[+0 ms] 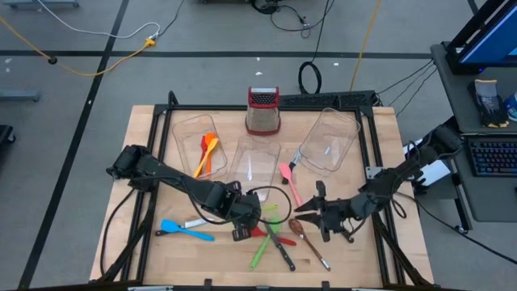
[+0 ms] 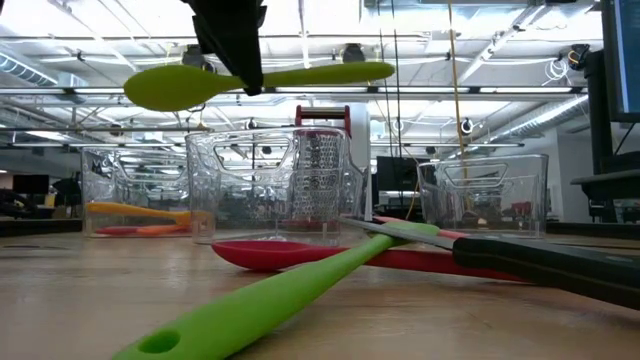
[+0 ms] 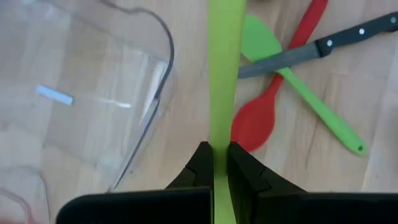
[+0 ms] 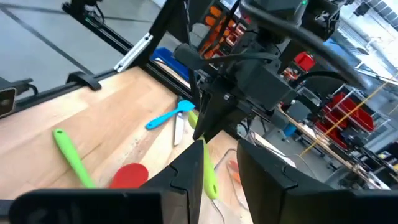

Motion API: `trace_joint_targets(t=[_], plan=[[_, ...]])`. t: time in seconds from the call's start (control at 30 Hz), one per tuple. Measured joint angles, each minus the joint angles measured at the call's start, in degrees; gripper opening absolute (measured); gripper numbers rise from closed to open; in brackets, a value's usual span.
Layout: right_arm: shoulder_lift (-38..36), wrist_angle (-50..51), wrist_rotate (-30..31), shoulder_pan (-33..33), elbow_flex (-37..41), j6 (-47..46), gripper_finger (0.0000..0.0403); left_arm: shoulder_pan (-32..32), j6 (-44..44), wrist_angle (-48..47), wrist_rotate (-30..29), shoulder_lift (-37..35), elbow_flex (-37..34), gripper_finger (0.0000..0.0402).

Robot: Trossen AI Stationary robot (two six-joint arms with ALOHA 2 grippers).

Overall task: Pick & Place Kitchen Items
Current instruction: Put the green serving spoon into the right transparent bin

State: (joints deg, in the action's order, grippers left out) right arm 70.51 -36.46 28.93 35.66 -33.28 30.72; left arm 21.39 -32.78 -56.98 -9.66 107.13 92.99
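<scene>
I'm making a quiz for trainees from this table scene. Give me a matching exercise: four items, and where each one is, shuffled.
Items:
1. green spoon
2. orange utensils
3. blue spatula
4. box grater

Places:
A. flat on the table, on the left arm's side
B. inside the leftmost clear bin
C. lifted off the table, held by the left gripper
D. upright at the table's far edge

Pairs: 1-C, 2-B, 3-A, 4-D
</scene>
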Motion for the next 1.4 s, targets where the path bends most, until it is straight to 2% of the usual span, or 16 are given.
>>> trace_joint_targets(t=[0.2, 0.4, 0.6, 0.7, 0.83, 1.0, 1.17, 1.33, 1.4], plan=[[6.10, 6.46, 1.63, -0.28, -6.09, -4.31, 0.0128, 0.66, 2.17, -0.07, -4.92, -0.02, 0.00, 0.0008], [12.85, 15.68, 9.95, -1.69, -14.33, -9.20, 0.0199, 2.43, 4.32, 0.04, -9.82, -0.02, 0.00, 0.0008], [17.27, 22.82, 10.02, -3.35, -22.93, -14.50, 0.0245, 5.54, 6.16, -0.27, -15.67, 0.48, 0.00, 0.0008], [18.70, 28.89, 9.74, -4.18, -26.39, -19.51, 0.0251, 7.03, 6.92, -0.15, -18.85, 0.81, 0.02, 0.0008], [20.43, 33.74, 6.42, -5.05, -29.57, -26.15, 0.0248, 8.82, 8.04, -0.53, -21.03, 1.37, 0.00, 0.0008], [21.59, 33.73, 1.35, -5.70, -31.14, -30.10, 0.0241, 9.85, 9.23, -0.31, -21.87, 3.85, 0.02, 0.0008], [21.59, 35.69, -0.98, -7.12, -31.16, -35.14, 0.0240, 10.68, 11.33, -1.05, -21.73, 6.53, 0.02, 0.0008], [21.59, 37.61, -6.68, -8.85, -31.16, -40.10, 0.0240, 11.23, 11.51, -1.69, -22.59, 8.04, -0.04, 0.0008], [21.59, 39.02, -6.94, -9.39, -31.12, -41.20, 0.0239, 11.43, 11.52, -1.64, -23.16, 8.07, -0.04, 0.0008]])
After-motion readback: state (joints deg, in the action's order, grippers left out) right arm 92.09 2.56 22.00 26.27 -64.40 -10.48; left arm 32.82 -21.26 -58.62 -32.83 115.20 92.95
